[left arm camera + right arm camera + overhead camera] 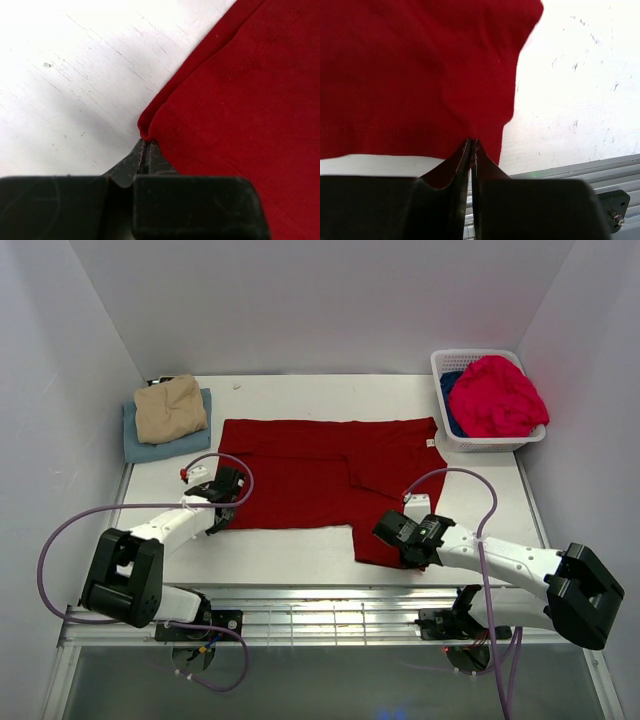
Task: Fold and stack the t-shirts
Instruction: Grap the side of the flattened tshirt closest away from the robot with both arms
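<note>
Dark red cotton t-shirt [300, 475]: spread flat on the white table [300, 552], right part folded over.
Pale neck tag [432, 443]: writing too small to read.
Left gripper [145, 148]: pinched closed on the shirt's near left corner.
Right gripper [471, 144]: pinched closed on the shirt's near hem.
Far left: folded tan t-shirt [170, 408] lying on a light blue t-shirt [150, 447].
Far right: white plastic lattice basket [478, 357] holding a pinkish-red t-shirt [505, 395] and a deep blue t-shirt [452, 408].

— Ahead of the left pincer [145, 144] tips?
— Dark red t-shirt [240, 100]: looked like soft matt cotton, finely woven, folded over at the edge.
— Left of those tips?
— Table [75, 75]: looked white, smooth, faintly glossy, finely scratched.
— The pincer itself?
— Looked like matt black plastic, scuffed. Same at the right pincer [471, 144]; grey ribbed metal rail [570, 172] to its right.
</note>
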Action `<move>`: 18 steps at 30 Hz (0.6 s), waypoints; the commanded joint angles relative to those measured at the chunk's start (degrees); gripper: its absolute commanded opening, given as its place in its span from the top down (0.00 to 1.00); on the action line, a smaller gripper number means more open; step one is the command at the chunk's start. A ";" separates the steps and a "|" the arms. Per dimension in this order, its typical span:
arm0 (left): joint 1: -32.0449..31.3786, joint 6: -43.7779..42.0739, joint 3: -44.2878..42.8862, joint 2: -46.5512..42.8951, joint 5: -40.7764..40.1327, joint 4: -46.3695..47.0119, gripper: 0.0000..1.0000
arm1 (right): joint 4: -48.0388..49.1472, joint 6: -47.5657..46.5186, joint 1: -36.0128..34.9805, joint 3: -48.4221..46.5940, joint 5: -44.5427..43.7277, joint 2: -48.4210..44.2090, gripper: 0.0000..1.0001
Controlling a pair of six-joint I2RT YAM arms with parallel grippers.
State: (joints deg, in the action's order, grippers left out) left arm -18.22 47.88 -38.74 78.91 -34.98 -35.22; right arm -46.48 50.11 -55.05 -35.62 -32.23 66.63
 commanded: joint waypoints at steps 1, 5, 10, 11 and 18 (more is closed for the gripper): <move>-0.06 0.29 -2.03 -4.64 -2.72 -0.37 1.00 | -1.07 -0.62 -0.24 -4.54 -4.59 2.44 0.92; -0.06 -0.15 -3.88 -9.47 -4.13 -0.29 1.00 | -1.16 -2.47 0.29 -9.02 -7.84 6.39 0.92; -0.06 -1.73 -6.78 -7.99 -5.45 0.50 1.00 | -1.07 -5.37 3.36 -13.68 -11.97 11.32 0.92; -0.06 -1.91 -7.13 -7.12 -5.62 1.29 1.00 | -1.16 -5.72 4.59 -14.21 -13.29 11.94 0.92; 0.29 -4.10 -11.09 3.24 -5.97 5.95 1.00 | 1.55 -11.69 12.23 -18.78 -19.01 16.59 0.92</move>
State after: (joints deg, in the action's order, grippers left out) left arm -18.20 45.43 -46.89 79.37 -38.87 -32.18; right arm -46.46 41.65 -45.74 -51.05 -44.95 81.80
